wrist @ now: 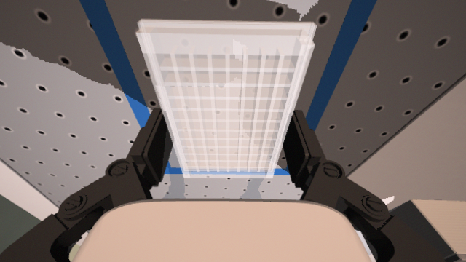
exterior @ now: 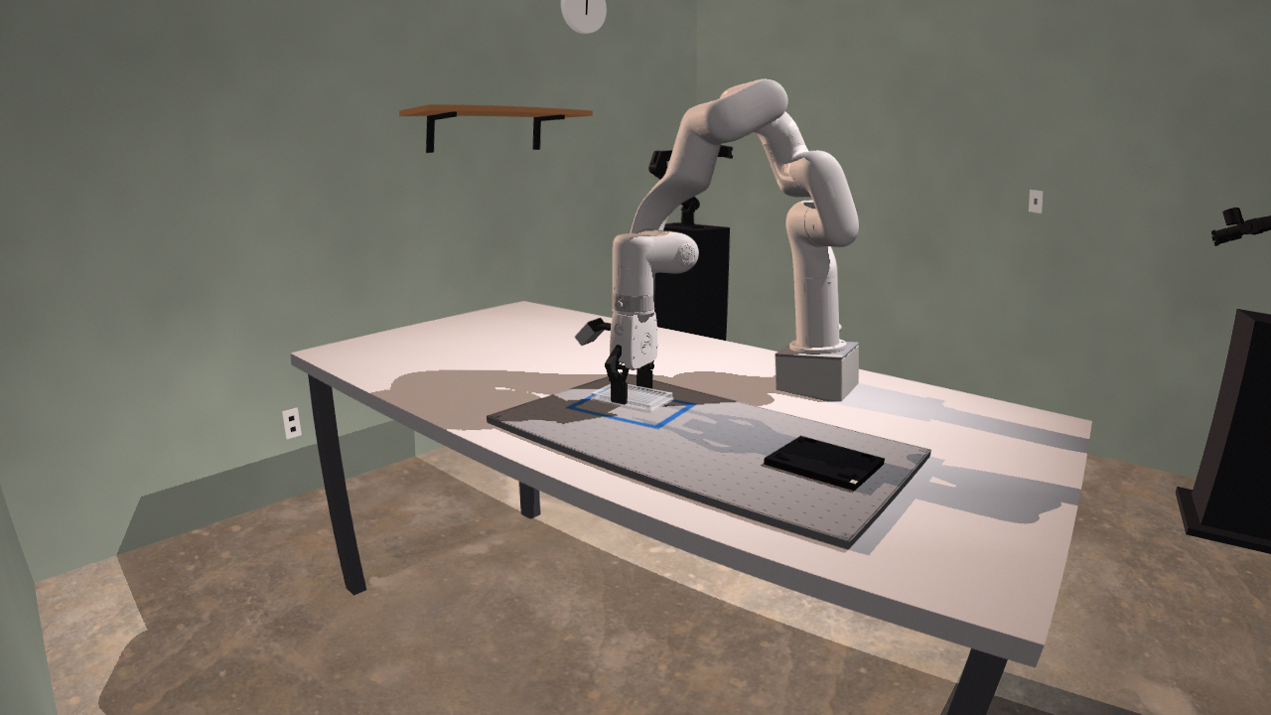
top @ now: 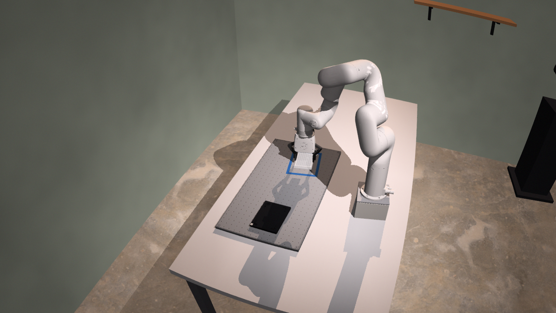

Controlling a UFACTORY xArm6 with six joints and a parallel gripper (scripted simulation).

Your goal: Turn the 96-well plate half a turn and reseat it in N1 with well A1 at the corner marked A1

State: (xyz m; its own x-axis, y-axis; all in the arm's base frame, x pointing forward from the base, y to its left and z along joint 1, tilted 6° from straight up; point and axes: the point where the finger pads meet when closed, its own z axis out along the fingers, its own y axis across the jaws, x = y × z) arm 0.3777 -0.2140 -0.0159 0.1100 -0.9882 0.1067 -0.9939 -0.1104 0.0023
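Observation:
The clear 96-well plate (wrist: 226, 102) is held between my gripper's (wrist: 226, 145) two black fingers by its long sides. It sits low inside the blue taped outline B1 at the far end of the perforated deck; I cannot tell whether it touches the deck. It also shows in the top view (top: 303, 160) and the exterior view (exterior: 641, 396). The black plate nest N1 (top: 270, 216) lies empty at the near end of the deck, also in the exterior view (exterior: 823, 460). The plate's cut corner is not clear to see.
The grey perforated deck (top: 278, 194) lies on a pale table. The arm's base (top: 371, 204) stands to the right of the deck. A black pedestal (top: 538, 155) stands on the floor off to the right.

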